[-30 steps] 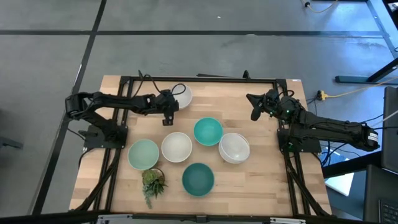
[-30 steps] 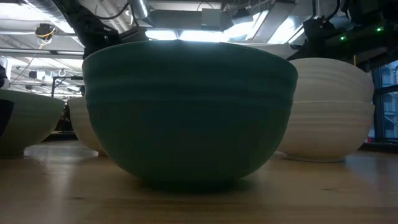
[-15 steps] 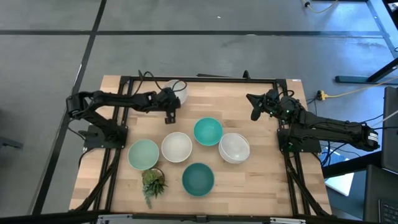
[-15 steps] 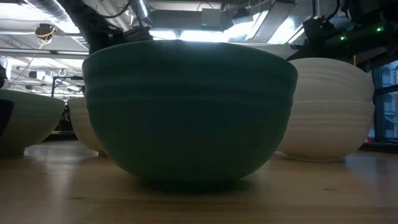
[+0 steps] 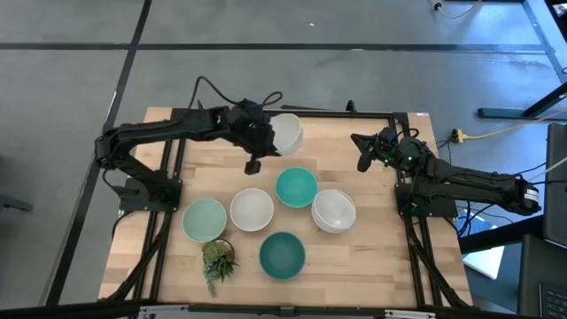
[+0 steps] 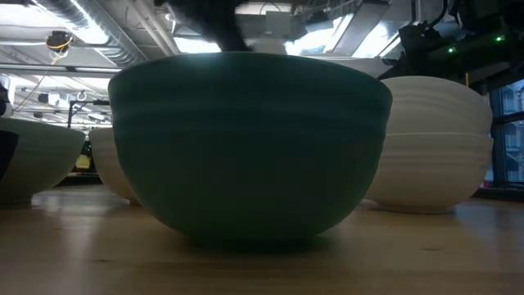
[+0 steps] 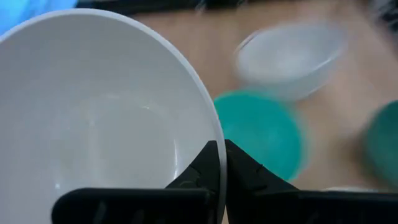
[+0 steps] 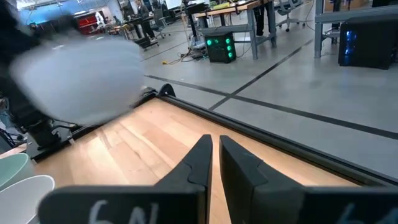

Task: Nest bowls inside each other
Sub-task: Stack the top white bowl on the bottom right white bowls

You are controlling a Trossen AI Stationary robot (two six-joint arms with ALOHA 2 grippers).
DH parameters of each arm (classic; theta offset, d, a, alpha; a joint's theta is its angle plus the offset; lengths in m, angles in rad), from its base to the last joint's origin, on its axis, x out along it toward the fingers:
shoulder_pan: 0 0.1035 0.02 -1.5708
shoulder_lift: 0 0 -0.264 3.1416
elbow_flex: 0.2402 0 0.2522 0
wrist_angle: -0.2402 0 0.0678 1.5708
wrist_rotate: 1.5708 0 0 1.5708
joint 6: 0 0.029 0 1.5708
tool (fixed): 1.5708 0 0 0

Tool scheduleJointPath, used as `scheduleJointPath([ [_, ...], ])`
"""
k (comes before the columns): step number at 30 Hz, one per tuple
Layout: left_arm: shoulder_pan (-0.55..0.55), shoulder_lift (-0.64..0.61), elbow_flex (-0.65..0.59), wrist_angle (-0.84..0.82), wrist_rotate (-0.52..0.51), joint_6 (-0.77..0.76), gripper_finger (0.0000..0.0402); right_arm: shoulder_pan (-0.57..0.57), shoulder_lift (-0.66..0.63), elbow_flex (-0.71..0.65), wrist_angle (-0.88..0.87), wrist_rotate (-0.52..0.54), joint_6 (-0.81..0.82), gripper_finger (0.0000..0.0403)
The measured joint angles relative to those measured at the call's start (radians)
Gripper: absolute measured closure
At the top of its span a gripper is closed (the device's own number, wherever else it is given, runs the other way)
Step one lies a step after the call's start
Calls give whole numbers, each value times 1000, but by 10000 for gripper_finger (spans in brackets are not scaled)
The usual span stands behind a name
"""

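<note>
low view: the dark teal bowl [image 6: 250, 147] fills most of the frame and hides the table behind it. only the edges of other bowls show: a white stacked pair [image 6: 442, 143] on one side and a pale bowl [image 6: 33, 164] cut off by the frame on the other. a dark blurred shape sits above the teal rim and cannot be identified there.

high view supplies what the low view lacks. the left gripper [image 5: 263, 133] is over the far middle of the table [image 5: 372, 257], carrying a white bowl [image 5: 285, 133] clear of the wood. below it lie the lighter teal bowl [image 5: 296, 187], a single white bowl [image 5: 252, 209], the mint bowl [image 5: 205, 219] and the potted plant [image 5: 218, 259]. the stacked white pair touches the lighter teal bowl.

left wrist view confirms the grip: both fingers [image 7: 205, 168] are pinched on the carried bowl's rim, one inside and one outside. the bowls beyond are blurred.

the right gripper [image 5: 363, 152] waits at the far right edge; in the right wrist view its fingers [image 8: 199, 158] stand nearly together, with nothing between them. the carried bowl appears there as a blur.
</note>
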Motion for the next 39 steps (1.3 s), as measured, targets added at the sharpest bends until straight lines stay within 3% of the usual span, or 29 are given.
scheduleJointPath([
  [5, -92, -2, 128, -52, 39, -55, 400, 0, 0, 0, 0, 1, -3, 370],
  [11, -227, 49, 152, 8, 63, -155, 401, 0, 0, 0, -5, 1, -5, 370],
  [16, -304, 209, 199, 55, 35, -211, 401, 0, 0, 0, -60, 1, 0, 370],
  [18, -324, 276, 256, 47, -2, -210, 401, 0, 0, 0, -97, 0, 5, 370],
  [30, -394, 592, 652, -38, 23, -213, 401, 1, 0, 0, -182, -54, 29, 370],
  [39, -445, 706, 703, -91, -17, -272, 401, 1, -1, 0, -170, -54, 28, 370],
])
